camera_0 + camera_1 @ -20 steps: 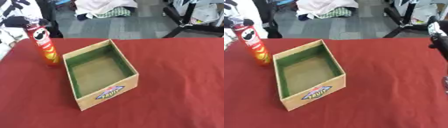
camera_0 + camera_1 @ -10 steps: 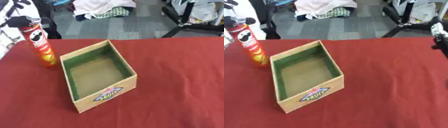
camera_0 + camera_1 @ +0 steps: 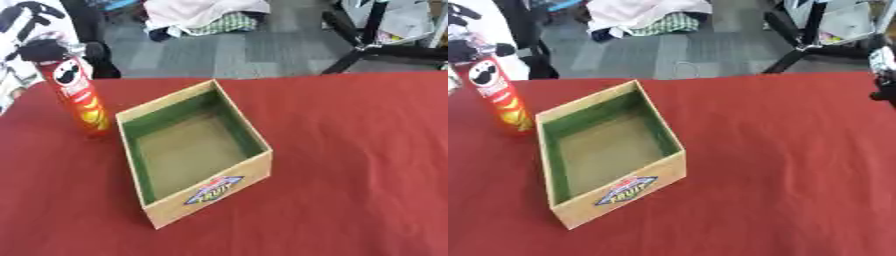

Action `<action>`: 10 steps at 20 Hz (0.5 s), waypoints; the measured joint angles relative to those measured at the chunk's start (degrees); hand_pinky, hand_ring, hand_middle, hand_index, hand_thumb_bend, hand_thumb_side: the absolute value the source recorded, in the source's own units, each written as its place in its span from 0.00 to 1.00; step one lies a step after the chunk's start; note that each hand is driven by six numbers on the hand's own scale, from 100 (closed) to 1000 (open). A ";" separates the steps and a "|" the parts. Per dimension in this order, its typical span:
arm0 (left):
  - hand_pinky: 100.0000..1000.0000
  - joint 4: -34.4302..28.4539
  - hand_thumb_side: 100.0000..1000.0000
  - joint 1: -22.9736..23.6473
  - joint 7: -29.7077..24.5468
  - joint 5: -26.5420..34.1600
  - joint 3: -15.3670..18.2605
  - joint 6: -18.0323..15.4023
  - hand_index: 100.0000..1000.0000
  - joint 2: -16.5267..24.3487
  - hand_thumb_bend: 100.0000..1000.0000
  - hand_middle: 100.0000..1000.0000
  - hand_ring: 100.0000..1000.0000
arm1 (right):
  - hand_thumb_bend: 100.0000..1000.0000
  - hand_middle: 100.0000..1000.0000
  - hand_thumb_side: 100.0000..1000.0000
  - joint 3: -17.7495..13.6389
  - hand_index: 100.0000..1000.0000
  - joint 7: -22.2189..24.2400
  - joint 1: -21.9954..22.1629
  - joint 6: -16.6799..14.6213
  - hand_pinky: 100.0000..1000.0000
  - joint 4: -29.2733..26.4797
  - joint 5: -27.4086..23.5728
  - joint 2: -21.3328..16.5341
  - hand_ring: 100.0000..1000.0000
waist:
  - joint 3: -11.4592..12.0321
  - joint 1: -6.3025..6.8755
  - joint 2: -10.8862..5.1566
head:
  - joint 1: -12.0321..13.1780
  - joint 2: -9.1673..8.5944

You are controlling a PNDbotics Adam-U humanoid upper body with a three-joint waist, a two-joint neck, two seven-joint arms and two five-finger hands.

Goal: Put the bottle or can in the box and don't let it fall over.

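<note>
A tall red chip can (image 3: 80,100) stands upright on the red tablecloth, just left of the box's far left corner. My left hand (image 3: 44,50) comes in from the upper left, and its dark fingers curl round the can's top. The open cardboard box (image 3: 156,207) has green inner walls and a label on its front; it lies askew in the middle with nothing inside. Only a dark and silver part of my right hand (image 3: 882,75) shows, at the right edge above the table, well away from the box.
The red tablecloth (image 3: 350,150) covers the whole table, with its far edge just behind the box. Beyond it on the grey floor are a pile of cloth (image 3: 206,15) and a black stand (image 3: 372,45).
The right hand has barely moved and is still at the right edge. The can and the box stand where they were, with the left hand still at the can's top.
</note>
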 measured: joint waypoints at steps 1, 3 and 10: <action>0.96 0.12 0.53 -0.04 -0.31 -0.27 0.03 -0.01 0.77 0.00 1.00 0.83 0.84 | 0.21 0.74 0.46 0.00 0.70 0.00 -0.07 0.00 0.49 0.00 0.00 0.00 0.70 | -0.01 0.03 0.03 | 0.02 0.00; 0.96 0.31 0.52 -0.12 -0.97 -0.70 0.18 0.01 0.77 0.00 1.00 0.83 0.84 | 0.21 0.74 0.46 0.00 0.70 0.00 -0.12 0.00 0.49 0.00 0.00 0.00 0.70 | -0.04 0.16 0.14 | 0.08 -0.01; 0.95 0.64 0.51 -0.17 -2.89 -1.33 0.55 0.17 0.77 -0.01 1.00 0.83 0.83 | 0.21 0.74 0.46 0.00 0.70 -0.05 -0.12 -0.05 0.49 0.00 0.00 -0.01 0.70 | -0.36 0.37 0.29 | 0.25 -0.01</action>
